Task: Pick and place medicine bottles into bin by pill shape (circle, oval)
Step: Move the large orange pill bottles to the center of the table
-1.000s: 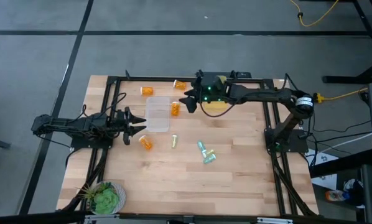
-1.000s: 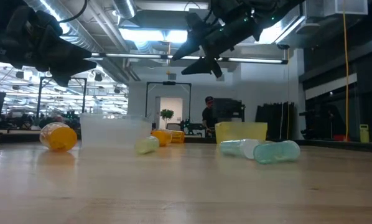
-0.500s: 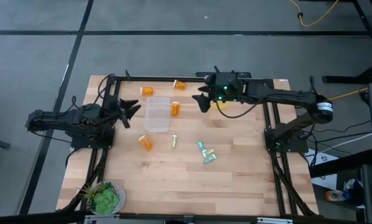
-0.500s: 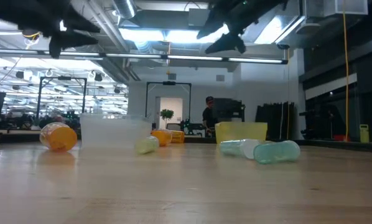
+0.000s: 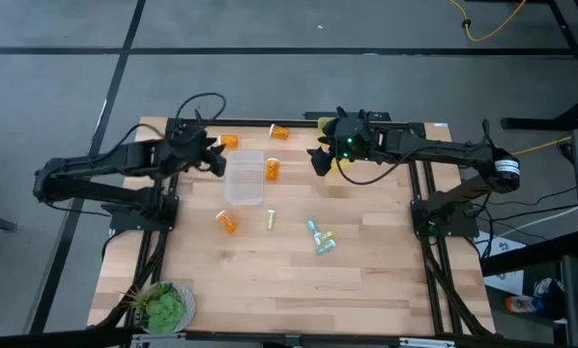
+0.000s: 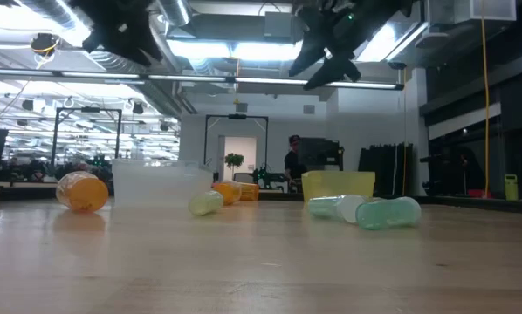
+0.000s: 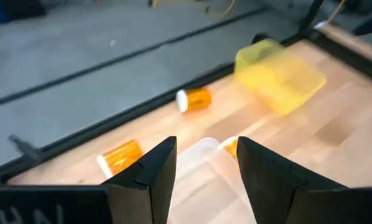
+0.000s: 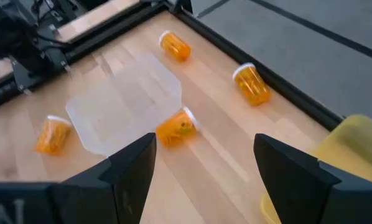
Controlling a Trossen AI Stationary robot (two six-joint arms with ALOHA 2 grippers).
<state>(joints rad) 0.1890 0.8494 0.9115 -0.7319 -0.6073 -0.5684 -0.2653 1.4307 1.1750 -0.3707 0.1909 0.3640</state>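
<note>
Four orange bottles with white caps lie on the table: two near the far edge (image 5: 229, 141) (image 5: 280, 130), one (image 5: 272, 170) beside the clear bin (image 5: 244, 178), one (image 5: 227, 221) nearer. Three slim bottles lie mid-table: yellowish (image 5: 269, 219), teal (image 5: 312, 229), green (image 5: 325, 244). My left gripper (image 5: 213, 159) is open and empty, in the air at the clear bin's left side. My right gripper (image 5: 319, 159) is open and empty, in the air beside the yellow bin (image 5: 344, 166). In the left wrist view its fingers (image 7: 155, 174) frame the clear bin (image 7: 201, 163).
A potted plant (image 5: 165, 307) stands at the near left corner. Dark frame rails (image 5: 299, 120) run along the far edge and both sides. Bare wood (image 5: 299, 285) lies toward the near edge. A person (image 6: 293, 161) stands far behind the table.
My left gripper has risen and gone toward the far edge, from beside the nearer orange bottle to the clear bin's far left side. My right gripper has risen a little and gone toward the table's right edge, away from the clear bin. No bottle has moved.
</note>
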